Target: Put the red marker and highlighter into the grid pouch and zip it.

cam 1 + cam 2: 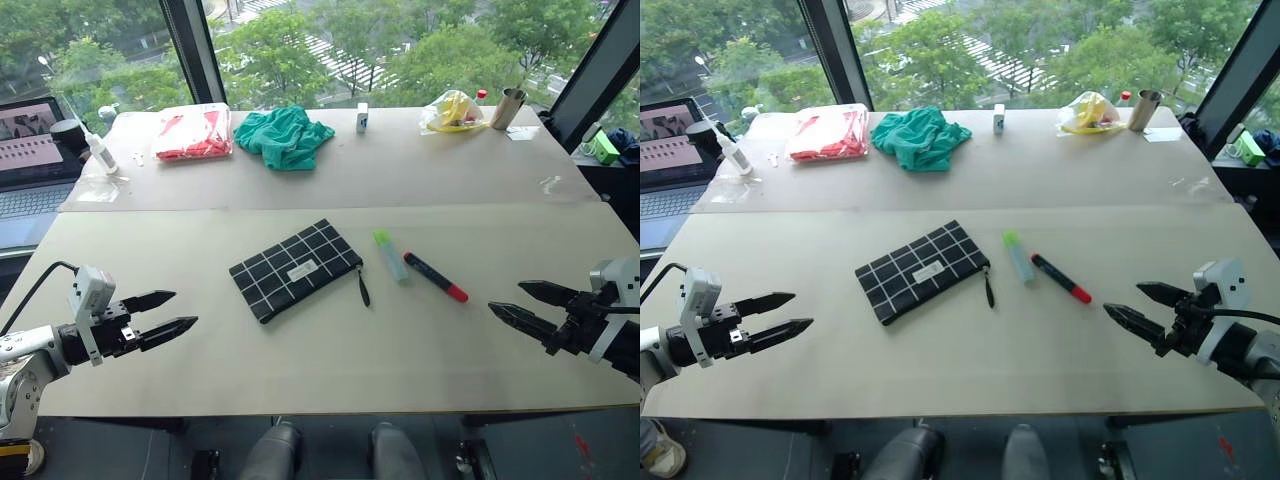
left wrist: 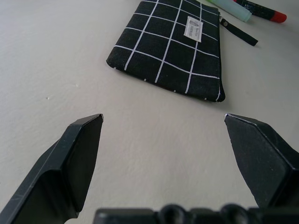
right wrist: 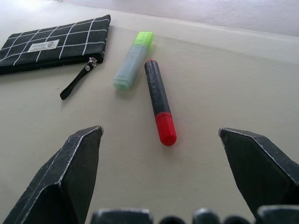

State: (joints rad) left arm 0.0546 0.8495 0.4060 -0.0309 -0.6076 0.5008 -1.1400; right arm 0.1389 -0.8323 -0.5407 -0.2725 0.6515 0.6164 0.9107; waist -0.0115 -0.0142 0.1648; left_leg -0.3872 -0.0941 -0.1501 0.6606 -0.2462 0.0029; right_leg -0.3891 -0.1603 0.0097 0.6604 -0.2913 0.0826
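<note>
Left eye view: nothing of the task looks done yet. Grid pouch [image 1: 296,269] lies flat on the table [image 1: 300,350], between the two pincers and nearer the left gripper [image 1: 171,313]. Its zipper appears closed, pull strap [image 1: 363,287] trailing toward the pens, though the teeth are too small to be sure. Highlighter [image 1: 389,254] and red marker [image 1: 435,277] lie side by side on the table, just beyond the strap and on the pouch's side facing the right gripper [image 1: 518,303]; in the right wrist view they sit straight ahead of that pincer, red end nearest.

Both pincers hover over the table's near edge, well apart from every item, jaws spread wide, holding nothing.

Left to do, by my judgement: open the pouch, insert both pens, zip.

Count: one pouch, one highlighter, one red marker, two grippers.
</note>
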